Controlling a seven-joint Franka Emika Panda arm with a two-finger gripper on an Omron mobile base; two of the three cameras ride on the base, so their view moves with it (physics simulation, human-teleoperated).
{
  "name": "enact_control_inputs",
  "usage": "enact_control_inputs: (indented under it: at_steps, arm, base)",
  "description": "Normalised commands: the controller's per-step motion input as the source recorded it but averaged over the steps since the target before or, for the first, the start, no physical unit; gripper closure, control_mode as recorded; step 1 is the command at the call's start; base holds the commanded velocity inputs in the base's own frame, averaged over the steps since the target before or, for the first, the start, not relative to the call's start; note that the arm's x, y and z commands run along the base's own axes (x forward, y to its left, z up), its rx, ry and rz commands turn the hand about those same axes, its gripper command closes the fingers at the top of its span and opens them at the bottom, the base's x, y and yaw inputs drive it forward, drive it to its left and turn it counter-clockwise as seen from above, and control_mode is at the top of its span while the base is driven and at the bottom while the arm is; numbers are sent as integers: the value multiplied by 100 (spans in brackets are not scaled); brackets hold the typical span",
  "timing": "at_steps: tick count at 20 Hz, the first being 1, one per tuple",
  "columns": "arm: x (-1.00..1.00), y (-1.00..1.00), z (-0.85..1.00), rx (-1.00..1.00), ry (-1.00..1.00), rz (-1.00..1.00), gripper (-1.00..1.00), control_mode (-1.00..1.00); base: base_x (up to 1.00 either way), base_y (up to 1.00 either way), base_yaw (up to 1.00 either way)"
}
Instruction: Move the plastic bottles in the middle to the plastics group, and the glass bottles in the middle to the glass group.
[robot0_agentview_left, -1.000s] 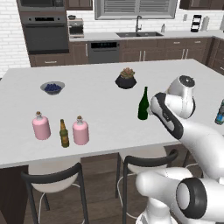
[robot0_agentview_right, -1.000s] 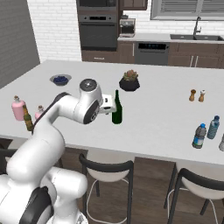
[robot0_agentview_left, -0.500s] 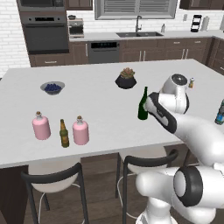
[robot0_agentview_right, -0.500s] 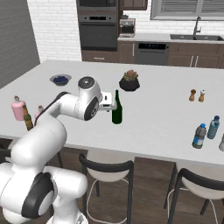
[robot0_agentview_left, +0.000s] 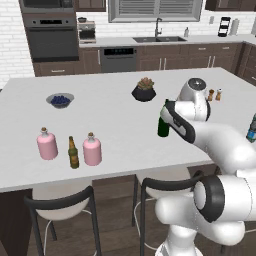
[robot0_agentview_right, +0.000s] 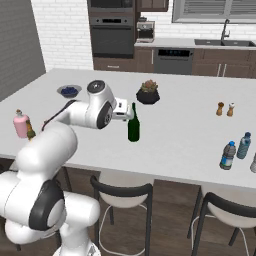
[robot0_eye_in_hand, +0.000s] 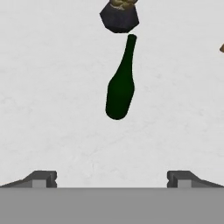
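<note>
A tall dark green wine bottle (robot0_agentview_left: 162, 126) (robot0_agentview_right: 133, 125) (robot0_eye_in_hand: 120, 87) stands upright on the white island counter (robot0_agentview_left: 115, 120), near its middle. My gripper (robot0_agentview_left: 166, 112) (robot0_agentview_right: 128, 113) (robot0_eye_in_hand: 111, 179) hovers open well short of the bottle, with nothing between its fingertips (robot0_eye_in_hand: 43, 178). In the hand view the bottle lies ahead of the open fingers, apart from them. At the left stand two pink flasks (robot0_agentview_left: 47, 144) (robot0_agentview_left: 92, 149) with a brown beer bottle (robot0_agentview_left: 73, 152) between them. Two bluish plastic bottles (robot0_agentview_right: 228, 155) (robot0_agentview_right: 243, 145) stand at the right end.
A dark pot with a plant (robot0_agentview_left: 144, 90) (robot0_eye_in_hand: 119, 15) sits just beyond the green bottle. A bowl of blue berries (robot0_agentview_left: 60, 100) is at the back left; salt and pepper shakers (robot0_agentview_right: 220, 108) at the back right. Stools (robot0_agentview_left: 60, 202) stand along the near edge.
My hand has slid in toward the green bottle but is still well short of it. The bottle and the other things have not moved; the jaws stay wide.
</note>
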Motion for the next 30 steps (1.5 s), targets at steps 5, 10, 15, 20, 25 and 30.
enact_control_inputs:
  at_steps: [5, 10, 15, 20, 25, 30]
  arm:
    - [37, 0, 1, 7, -2, -8, -100, -100]
    - [41, -6, -18, 7, -4, -5, -100, -100]
    - [40, -7, -14, -2, 1, -2, -100, -100]
    - [20, -16, -12, -2, 1, 0, -100, -100]
    - [15, -5, -18, 0, 0, 0, -100, -100]
    - [24, 0, -30, 0, -1, 0, -100, -100]
  base:
    - [0, 0, 0]
    - [0, 0, 0]
    - [0, 0, 0]
    - [0, 0, 0]
    - [0, 0, 0]
    - [0, 0, 0]
